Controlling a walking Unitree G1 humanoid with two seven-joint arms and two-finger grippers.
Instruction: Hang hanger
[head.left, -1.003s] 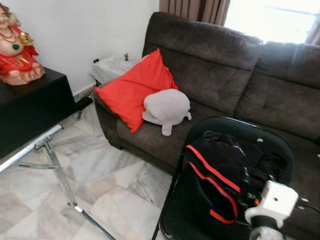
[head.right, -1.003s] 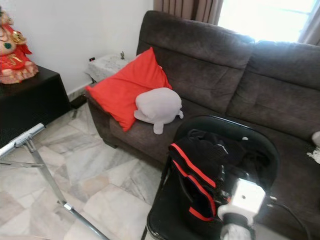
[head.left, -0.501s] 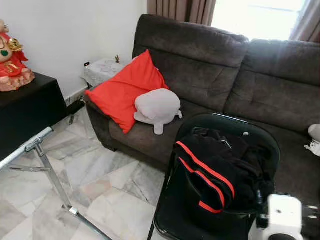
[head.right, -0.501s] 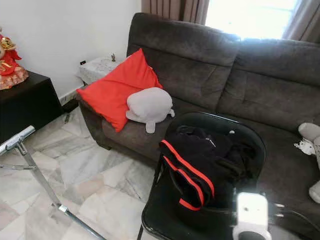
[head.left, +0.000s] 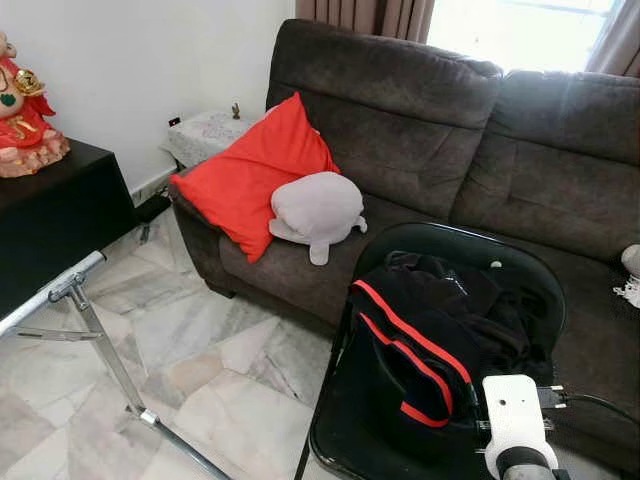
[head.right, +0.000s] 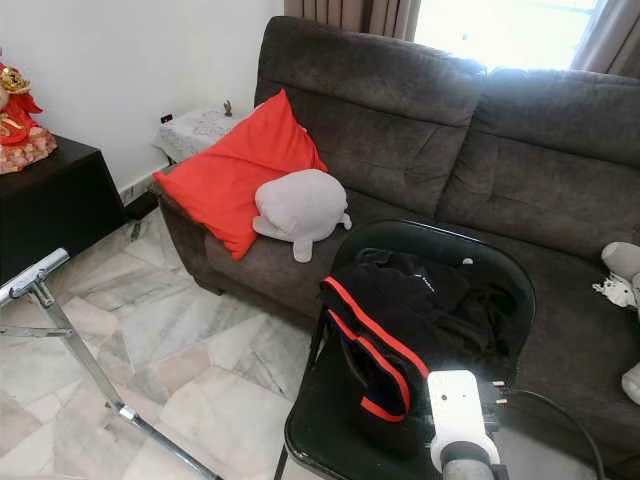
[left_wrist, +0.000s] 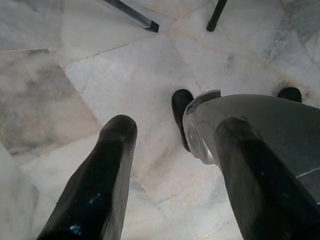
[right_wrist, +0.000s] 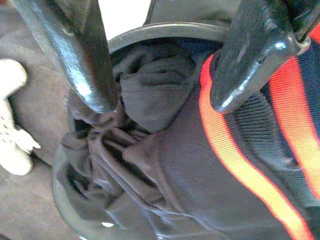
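Observation:
A black garment (head.left: 430, 320) with red stripes lies bunched on a black folding chair (head.left: 455, 238) in front of the sofa. My right arm's white wrist (head.left: 515, 415) hangs at the chair's near right side. In the right wrist view my right gripper (right_wrist: 162, 102) is open just over the garment (right_wrist: 165, 165), one finger (right_wrist: 85, 55) above its dark folds and the other beside a red stripe (right_wrist: 225, 145). Nothing is between the fingers. My left gripper (left_wrist: 177, 127) hangs open over the marble floor with nothing in it.
A brown sofa (head.left: 500, 150) behind the chair holds a red cushion (head.left: 260, 175) and a grey plush (head.left: 318, 208). A metal rack bar and legs (head.left: 60, 290) cross the marble floor (head.left: 220, 350) at left. A black cabinet (head.left: 60, 210) carries a red figurine (head.left: 25, 110).
The camera has shifted a little. My right wrist dipped toward the bottom edge of the view, then came back up and leftward beside the garment. The garment and chair lie as before.

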